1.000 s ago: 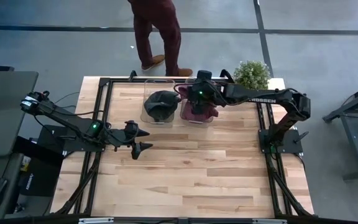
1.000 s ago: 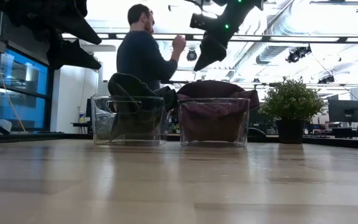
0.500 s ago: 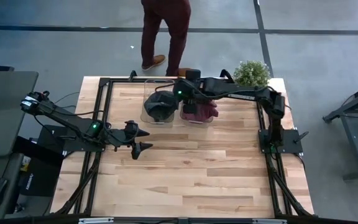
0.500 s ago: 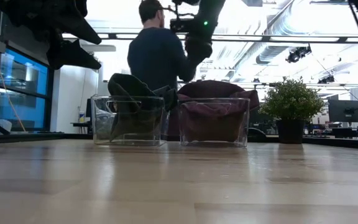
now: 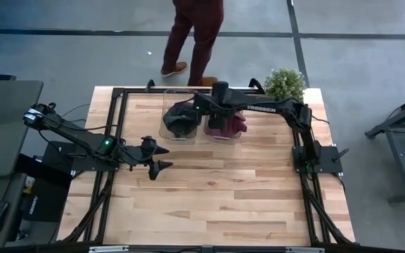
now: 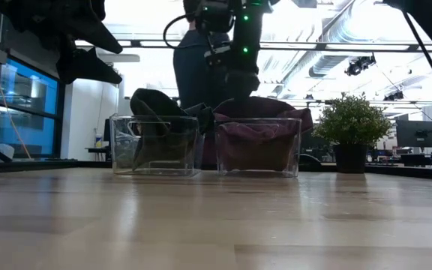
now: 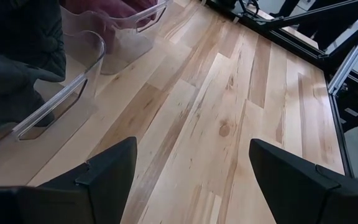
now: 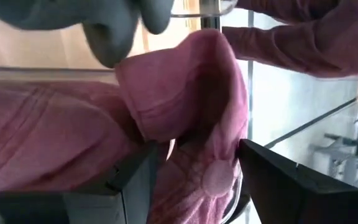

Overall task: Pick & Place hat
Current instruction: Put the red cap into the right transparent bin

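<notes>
Right claw (image 8: 191,180), jaws wide and empty, now swung left and lowered onto the maroon hat (image 8: 185,112) in the right clear bin (image 6: 259,146), poised for grasping.

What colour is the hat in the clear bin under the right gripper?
The hat is dusty pink to maroon, shown best in the right wrist view.

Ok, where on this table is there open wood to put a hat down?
Bare wood spans the table in front of the two bins and right of the left gripper. The back is crowded: dark-hat bin, maroon-hat bin, right gripper, plant.
</notes>
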You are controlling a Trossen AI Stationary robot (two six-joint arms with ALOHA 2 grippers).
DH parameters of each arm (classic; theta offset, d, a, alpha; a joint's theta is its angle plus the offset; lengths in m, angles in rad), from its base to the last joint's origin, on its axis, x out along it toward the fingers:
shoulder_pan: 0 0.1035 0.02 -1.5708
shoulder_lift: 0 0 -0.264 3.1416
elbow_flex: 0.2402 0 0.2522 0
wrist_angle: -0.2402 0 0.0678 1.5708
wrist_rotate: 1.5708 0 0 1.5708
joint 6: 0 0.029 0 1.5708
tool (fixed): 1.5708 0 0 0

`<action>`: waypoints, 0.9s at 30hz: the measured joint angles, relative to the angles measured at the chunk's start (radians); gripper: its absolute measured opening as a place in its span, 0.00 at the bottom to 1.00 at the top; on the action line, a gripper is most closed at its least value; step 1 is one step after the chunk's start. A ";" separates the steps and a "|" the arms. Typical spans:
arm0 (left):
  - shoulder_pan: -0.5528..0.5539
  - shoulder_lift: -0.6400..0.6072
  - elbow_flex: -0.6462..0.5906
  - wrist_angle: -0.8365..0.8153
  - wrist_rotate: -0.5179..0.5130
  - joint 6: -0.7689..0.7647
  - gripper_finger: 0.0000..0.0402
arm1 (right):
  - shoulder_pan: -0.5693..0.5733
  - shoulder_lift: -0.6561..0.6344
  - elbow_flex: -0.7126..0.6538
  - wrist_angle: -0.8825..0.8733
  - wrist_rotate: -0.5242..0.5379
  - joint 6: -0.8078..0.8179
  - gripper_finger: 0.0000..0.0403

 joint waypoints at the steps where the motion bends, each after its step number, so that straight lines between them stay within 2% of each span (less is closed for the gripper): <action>1: 0.000 0.000 0.000 0.000 0.000 0.000 0.75 | -0.005 -0.001 0.000 0.000 -0.004 0.012 0.55; 4: 0.000 0.000 0.000 0.000 0.000 0.000 0.75 | -0.021 -0.002 0.000 -0.016 -0.007 0.028 0.53; 7: 0.000 0.000 0.000 0.000 0.000 0.000 0.75 | -0.028 -0.002 0.000 -0.019 -0.007 0.024 0.45; 10: 0.000 0.000 0.000 0.000 0.000 0.000 0.75 | -0.028 -0.002 0.000 -0.023 0.004 0.006 0.32; 14: 0.000 0.000 0.000 0.000 0.000 0.000 0.75 | -0.019 -0.003 0.000 -0.033 0.003 -0.005 0.10; 15: 0.000 0.000 0.000 0.000 0.000 0.000 0.75 | -0.015 -0.003 0.000 -0.036 0.003 -0.012 0.08; 27: 0.000 0.000 0.000 0.000 0.000 0.000 0.75 | 0.064 -0.052 0.000 -0.091 0.072 -0.024 0.08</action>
